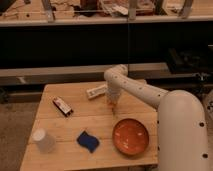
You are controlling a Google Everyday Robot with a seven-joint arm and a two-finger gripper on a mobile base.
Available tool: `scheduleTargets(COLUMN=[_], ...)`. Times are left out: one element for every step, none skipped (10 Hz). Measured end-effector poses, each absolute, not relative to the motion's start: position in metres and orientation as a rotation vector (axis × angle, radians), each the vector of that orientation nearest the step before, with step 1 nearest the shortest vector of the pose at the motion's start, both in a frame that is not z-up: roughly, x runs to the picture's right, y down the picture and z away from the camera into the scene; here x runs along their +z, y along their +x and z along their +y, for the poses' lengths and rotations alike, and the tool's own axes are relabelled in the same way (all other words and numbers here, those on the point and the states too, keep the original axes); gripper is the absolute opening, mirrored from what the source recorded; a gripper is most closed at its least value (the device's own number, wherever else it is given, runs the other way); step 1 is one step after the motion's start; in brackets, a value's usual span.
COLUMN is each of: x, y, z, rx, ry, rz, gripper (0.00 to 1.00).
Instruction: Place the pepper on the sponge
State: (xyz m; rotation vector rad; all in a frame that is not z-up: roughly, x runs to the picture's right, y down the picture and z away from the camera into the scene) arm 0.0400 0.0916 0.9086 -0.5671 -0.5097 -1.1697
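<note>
Room: you are looking at a pale wooden table [75, 122] in front of dark shelving [75, 50].
Camera view, arm: the white arm [145, 92] comes in from the table's right edge and bends down over the middle of the table, nearer the back edge.
Gripper: the gripper [114, 102] points straight down there, low over the wood. It is closed.
Pepper: a small orange shape at the gripper's lower end looks like the pepper [114, 106]. Whether it is gripped or resting on the wood is not clear.
Sponge: the dark-blue sponge [88, 141] lies flat near the front edge, nothing showing on it, well apart from the pepper.
Neighbours: the orange plate [130, 136] sits just right of the sponge, the cup [44, 140] at the front-left corner, and the packet [63, 106] towards the left edge.
Doing it well: I judge you need a sure hold before any travel. Then bring the pepper down over the sponge's middle, keeping clear of the plate's rim.
Long axis: it seems roughly upright, but the pointed end's direction cannot be read.
</note>
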Motion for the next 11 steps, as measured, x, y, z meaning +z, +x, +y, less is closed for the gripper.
scheduleTargets(x=[0.900, 0.891, 0.887, 0.885, 0.886, 0.886, 0.881, 0.876, 0.870, 0.869, 0.867], y=[0.037, 0.036, 0.037, 0.035, 0.033, 0.028, 0.023, 0.019, 0.018, 0.017, 0.015], z=[0.088, 0.083, 0.079, 0.078, 0.080, 0.083, 0.083, 0.079, 0.077, 0.077, 0.079], rx=[-1.174, -1.179, -1.179, -1.189, -1.198, -1.211, -1.215, -1.213, -1.214, -1.219, -1.225], ry=[-0.565, -0.567, -0.567, -0.568, -0.569, -0.569, -0.567, -0.563, -0.565, -0.568, -0.567], rz=[-0.511, -0.509, -0.507, -0.508, -0.510, -0.514, -0.515, -0.515, -0.514, -0.516, -0.518], gripper=[0.00, 0.00, 0.00, 0.00, 0.00, 0.00, 0.00, 0.00, 0.00, 0.00, 0.00])
